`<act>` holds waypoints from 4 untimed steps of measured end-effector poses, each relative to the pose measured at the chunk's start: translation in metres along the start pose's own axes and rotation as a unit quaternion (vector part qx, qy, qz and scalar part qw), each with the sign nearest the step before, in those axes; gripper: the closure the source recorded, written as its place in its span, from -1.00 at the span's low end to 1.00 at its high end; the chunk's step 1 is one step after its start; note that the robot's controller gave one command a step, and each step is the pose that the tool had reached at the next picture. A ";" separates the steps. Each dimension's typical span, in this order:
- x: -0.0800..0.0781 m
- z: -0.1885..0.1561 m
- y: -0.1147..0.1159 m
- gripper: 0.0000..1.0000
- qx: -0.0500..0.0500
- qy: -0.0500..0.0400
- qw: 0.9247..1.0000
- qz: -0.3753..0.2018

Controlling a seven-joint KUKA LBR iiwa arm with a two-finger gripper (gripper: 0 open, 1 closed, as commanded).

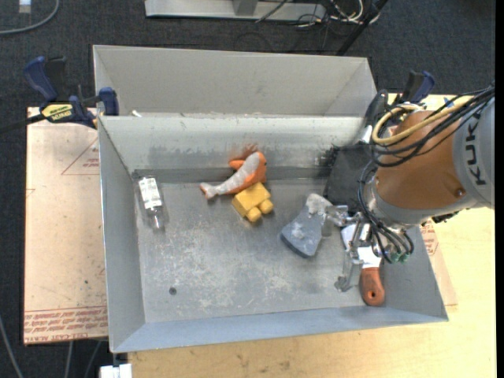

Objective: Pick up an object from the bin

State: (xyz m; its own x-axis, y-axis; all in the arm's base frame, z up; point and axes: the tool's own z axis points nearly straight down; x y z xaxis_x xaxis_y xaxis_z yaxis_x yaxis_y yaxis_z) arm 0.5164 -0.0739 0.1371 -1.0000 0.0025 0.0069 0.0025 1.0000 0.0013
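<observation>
— Where are we finding the gripper (352, 252)?

— We are seeing it hanging low over the right end of the bin (228, 278), under the arm's brown wrist and its loops of cable.

— Is it gripping anything?

— We are not seeing anything held in it, and we cannot tell whether it is standing open or closed.

— What is lying nearest to it?

— Two things. A grey-blue lump (302, 235) is lying just beside it on the left, and a reddish-brown stub (372, 285) is lying just beside it towards the bin's near right corner. We are placing the gripper between the two; whether it is touching either one, we cannot say.

— And the rest?

— They are sitting well apart from the gripper. A yellow block (253, 203) is resting near the middle of the floor, with an orange and white fish-shaped toy (238, 177) touching it on the far side, close to the back wall. A small clear bottle (150, 195) is lying alone by the left wall.
</observation>
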 end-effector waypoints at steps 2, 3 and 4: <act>-0.033 0.023 0.023 -1.00 0.001 -0.004 1.000 -0.007; -0.048 0.041 0.037 -1.00 -0.001 -0.003 1.000 -0.014; -0.040 0.051 0.044 -1.00 0.000 -0.005 1.000 0.000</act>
State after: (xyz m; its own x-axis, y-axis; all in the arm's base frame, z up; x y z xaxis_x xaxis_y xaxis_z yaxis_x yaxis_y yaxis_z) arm 0.5559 -0.0298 0.0862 -1.0000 0.0029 -0.0039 0.0029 1.0000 0.0009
